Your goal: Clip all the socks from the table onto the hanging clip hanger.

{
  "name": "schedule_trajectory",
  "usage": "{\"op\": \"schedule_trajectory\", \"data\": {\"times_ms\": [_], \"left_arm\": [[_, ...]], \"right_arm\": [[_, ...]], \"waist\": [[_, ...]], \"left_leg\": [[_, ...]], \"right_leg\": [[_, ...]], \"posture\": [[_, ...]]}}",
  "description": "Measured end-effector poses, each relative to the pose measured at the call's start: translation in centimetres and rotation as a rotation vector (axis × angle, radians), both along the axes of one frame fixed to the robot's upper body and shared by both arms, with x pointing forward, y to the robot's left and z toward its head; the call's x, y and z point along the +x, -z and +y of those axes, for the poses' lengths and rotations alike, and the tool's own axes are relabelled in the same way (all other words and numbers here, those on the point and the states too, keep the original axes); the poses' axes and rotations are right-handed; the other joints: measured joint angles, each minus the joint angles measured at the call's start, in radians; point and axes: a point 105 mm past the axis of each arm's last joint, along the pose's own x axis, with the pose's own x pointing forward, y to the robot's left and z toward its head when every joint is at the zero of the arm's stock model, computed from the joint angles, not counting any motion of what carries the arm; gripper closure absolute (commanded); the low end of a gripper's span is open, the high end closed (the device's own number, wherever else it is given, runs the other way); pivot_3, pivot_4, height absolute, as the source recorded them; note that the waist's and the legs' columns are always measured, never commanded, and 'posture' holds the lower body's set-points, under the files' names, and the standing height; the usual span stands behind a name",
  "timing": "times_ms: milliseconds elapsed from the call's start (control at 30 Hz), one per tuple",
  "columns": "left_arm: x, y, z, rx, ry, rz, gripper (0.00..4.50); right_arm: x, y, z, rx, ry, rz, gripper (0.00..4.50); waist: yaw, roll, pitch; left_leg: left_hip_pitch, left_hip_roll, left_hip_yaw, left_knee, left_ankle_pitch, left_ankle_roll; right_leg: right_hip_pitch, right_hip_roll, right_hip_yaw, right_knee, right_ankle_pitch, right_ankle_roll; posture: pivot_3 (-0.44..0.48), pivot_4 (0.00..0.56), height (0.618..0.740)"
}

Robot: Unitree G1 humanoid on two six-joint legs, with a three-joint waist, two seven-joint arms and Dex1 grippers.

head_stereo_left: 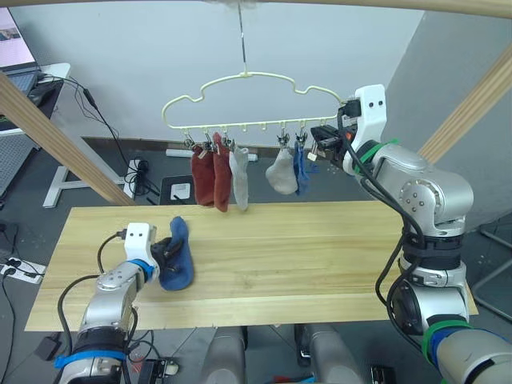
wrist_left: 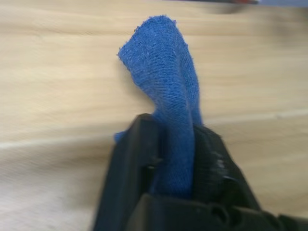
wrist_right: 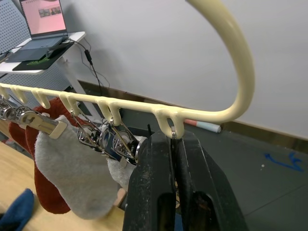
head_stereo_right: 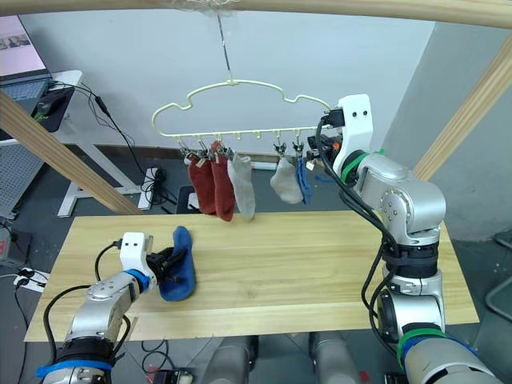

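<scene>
Head views: clip hanger [head_stereo_left: 240,100] hangs by its hook over the far edge of the table [head_stereo_left: 320,264], carrying two rust red socks [head_stereo_left: 210,178], a grey sock [head_stereo_left: 238,178], a second grey sock [head_stereo_left: 282,172] and a blue sock [head_stereo_left: 301,170]; right gripper [head_stereo_left: 323,141] is up at the hanger's right end. Left wrist view: left gripper [wrist_left: 173,159] is clamped on the last blue sock [wrist_left: 166,86], which lies on the table's left part. Right wrist view: right gripper's fingers [wrist_right: 156,192] are pressed together around a metal clip [wrist_right: 173,132] under the hanger's end loop.
</scene>
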Motion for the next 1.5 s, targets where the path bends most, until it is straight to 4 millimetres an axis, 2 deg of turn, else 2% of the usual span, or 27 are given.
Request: {"op": "schedule_trajectory", "data": {"times_ms": [33, 100, 167, 300, 367, 433, 533, 667, 833, 967, 1500], "left_arm": [[-0.5, 0.2, -1.7, -0.048, 0.049, 0.006, 4.48], [-1.4, 0.0, -5.4, -0.143, 0.16, 0.025, 4.48], [-1.8, -1.2, -9.2, -0.224, 0.269, 0.014, 4.48], [-1.4, -6.1, -15.7, -0.262, 0.484, -0.139, 4.48], [-2.1, -8.5, -19.5, -0.301, 0.611, -0.214, 4.48], [-2.7, -9.9, -22.2, -0.345, 0.686, -0.249, 4.48], [-2.8, -11.5, -24.7, -0.381, 0.734, -0.296, 4.48], [-1.7, -12.0, -25.6, -0.388, 0.696, -0.321, 4.48], [0.0, -12.9, -25.0, -0.379, 0.63, -0.385, 4.48], [0.5, -13.2, -24.7, -0.373, 0.61, -0.426, 4.48], [0.7, -13.9, -25.2, -0.393, 0.594, -0.46, 4.48]], "right_arm": [[0.0, 0.0, -0.1, 0.008, -0.003, 0.012, 4.5], [0.0, -0.2, -0.2, 0.04, -0.02, 0.062, 4.5], [-0.2, -0.4, -0.4, 0.06, -0.043, 0.117, 4.5], [-0.8, -0.4, -1.1, 0.119, -0.084, 0.246, 4.5], [-0.9, -0.8, -1.6, 0.165, -0.083, 0.301, 4.5], [-1.0, -1.0, -1.8, 0.202, -0.088, 0.339, 4.5], [-1.1, -0.8, -2.1, 0.222, -0.093, 0.37, 4.5], [-1.1, -0.6, -2.4, 0.23, -0.086, 0.377, 4.5], [-1.2, -0.5, -2.7, 0.229, -0.086, 0.376, 4.5], [-1.3, -0.5, -3.1, 0.225, -0.081, 0.375, 4.5], [-1.8, -0.2, -2.7, 0.216, -0.111, 0.385, 4.5]], "waist": [[0.001, 0.0, 0.0], [0.004, 0.0, 0.0], [0.007, 0.0, 0.0], [0.005, 0.0, 0.0], [0.003, -0.001, 0.0], [-0.001, -0.001, 0.0], [-0.001, -0.001, 0.0], [-0.002, -0.001, 0.0], [0.0, -0.001, 0.0], [0.002, -0.001, 0.0], [0.003, -0.001, 0.0]], "left_leg": [[0.0, 0.0, 0.0, 0.0, 0.0, 0.0], [-0.001, 0.0, 0.0, 0.001, 0.0, 0.0], [-0.002, 0.0, 0.0, 0.002, 0.0, 0.0], [-0.002, -0.002, 0.002, 0.002, 0.0, 0.0], [-0.002, -0.002, 0.003, 0.002, 0.0, 0.0], [-0.002, -0.002, 0.004, 0.002, 0.0, 0.0], [-0.002, -0.002, 0.004, 0.002, 0.0, 0.001], [-0.002, -0.003, 0.004, 0.003, 0.0, 0.001], [-0.002, -0.003, 0.004, 0.003, 0.0, 0.001], [-0.003, -0.004, 0.004, 0.003, 0.0, 0.001], [-0.002, -0.004, 0.003, 0.003, 0.0, 0.001]], "right_leg": [[0.0, -0.001, 0.0, 0.0, 0.0, 0.0], [0.0, -0.002, 0.0, -0.001, 0.001, 0.001], [0.0, -0.002, 0.0, -0.001, 0.003, -0.001], [0.001, 0.0, -0.001, -0.001, 0.003, 0.0], [0.001, 0.0, 0.0, -0.001, 0.003, -0.001], [0.001, 0.0, 0.0, -0.001, 0.003, -0.001], [0.001, 0.001, -0.001, -0.001, 0.003, -0.001], [0.001, 0.0, -0.001, -0.001, 0.002, 0.001], [0.002, 0.0, -0.001, -0.002, 0.001, 0.004], [0.002, 0.0, -0.001, -0.002, 0.001, 0.004], [0.003, -0.001, -0.001, -0.002, 0.001, 0.004]], "posture": [[0.062, 0.285, 0.74], [0.05, 0.284, 0.74], [0.046, 0.284, 0.74], [0.026, 0.282, 0.74], [0.01, 0.283, 0.74], [0.01, 0.283, 0.74], [-0.009, 0.281, 0.74], [-0.017, 0.284, 0.74], [-0.015, 0.286, 0.74], [-0.012, 0.284, 0.74], [-0.004, 0.278, 0.74]]}}
